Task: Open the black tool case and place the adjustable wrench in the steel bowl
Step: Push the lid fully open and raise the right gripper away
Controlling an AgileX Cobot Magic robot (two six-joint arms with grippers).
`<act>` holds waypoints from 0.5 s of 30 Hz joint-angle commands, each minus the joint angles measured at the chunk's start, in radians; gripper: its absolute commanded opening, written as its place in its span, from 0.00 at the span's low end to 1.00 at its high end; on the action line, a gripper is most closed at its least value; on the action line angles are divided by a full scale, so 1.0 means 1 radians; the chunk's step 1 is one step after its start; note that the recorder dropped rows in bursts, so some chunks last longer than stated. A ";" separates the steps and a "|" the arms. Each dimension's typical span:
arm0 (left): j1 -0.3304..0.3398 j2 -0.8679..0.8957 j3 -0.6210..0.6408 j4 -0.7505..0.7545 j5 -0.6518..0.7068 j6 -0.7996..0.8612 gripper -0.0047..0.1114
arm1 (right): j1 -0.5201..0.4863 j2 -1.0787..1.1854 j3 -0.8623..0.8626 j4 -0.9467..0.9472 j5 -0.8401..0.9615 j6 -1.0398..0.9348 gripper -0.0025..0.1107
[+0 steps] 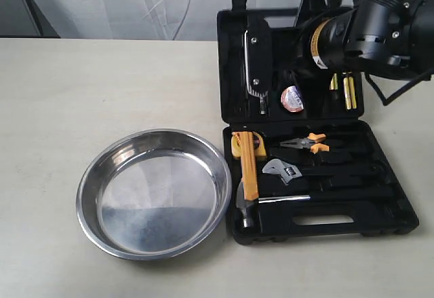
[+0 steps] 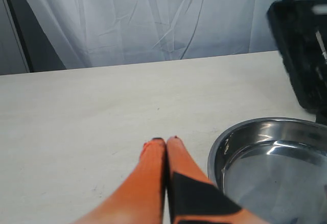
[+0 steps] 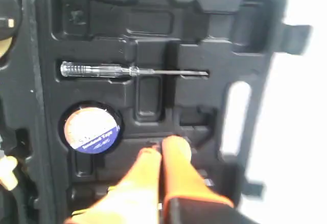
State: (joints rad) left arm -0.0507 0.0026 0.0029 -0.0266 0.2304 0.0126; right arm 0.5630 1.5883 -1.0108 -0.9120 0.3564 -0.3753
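The black tool case (image 1: pixel 383 218) lies open at the right of the table, its lid (image 3: pixel 153 25) still partly raised. In the base, the adjustable wrench (image 1: pixel 286 171) rests in its recess, silver head to the left and black handle running right. The steel bowl (image 1: pixel 152 199) stands empty to the left of the case. My right gripper (image 3: pixel 162 147) is shut with nothing in it, its orange fingertips close over the lid's inner face. My left gripper (image 2: pixel 166 141) is also shut and empty. It hangs over bare table beside the bowl (image 2: pixel 265 173). The exterior view shows only the right gripper.
The base also holds orange-handled pliers (image 1: pixel 308 143), a steel-headed hammer (image 1: pixel 268 201) and a long orange tool (image 1: pixel 249 169). A screwdriver (image 3: pixel 133 71) and a tape roll (image 3: pixel 92 128) sit in the lid. The right arm's black body (image 1: pixel 380 23) overhangs the lid. A white curtain hangs behind the table.
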 commanded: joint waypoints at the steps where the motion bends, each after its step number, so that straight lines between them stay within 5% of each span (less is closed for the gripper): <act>1: -0.001 -0.003 -0.003 -0.003 0.000 -0.002 0.04 | -0.005 -0.035 -0.008 -0.011 0.052 0.265 0.01; 9: -0.001 -0.003 -0.003 -0.003 0.000 -0.002 0.04 | -0.005 -0.132 -0.013 0.084 0.302 0.695 0.01; 15: -0.001 -0.003 -0.003 -0.003 0.000 -0.002 0.04 | -0.005 -0.146 -0.013 0.330 0.468 0.639 0.01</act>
State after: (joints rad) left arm -0.0507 0.0026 0.0029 -0.0266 0.2304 0.0126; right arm 0.5630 1.4530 -1.0185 -0.6709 0.7730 0.2975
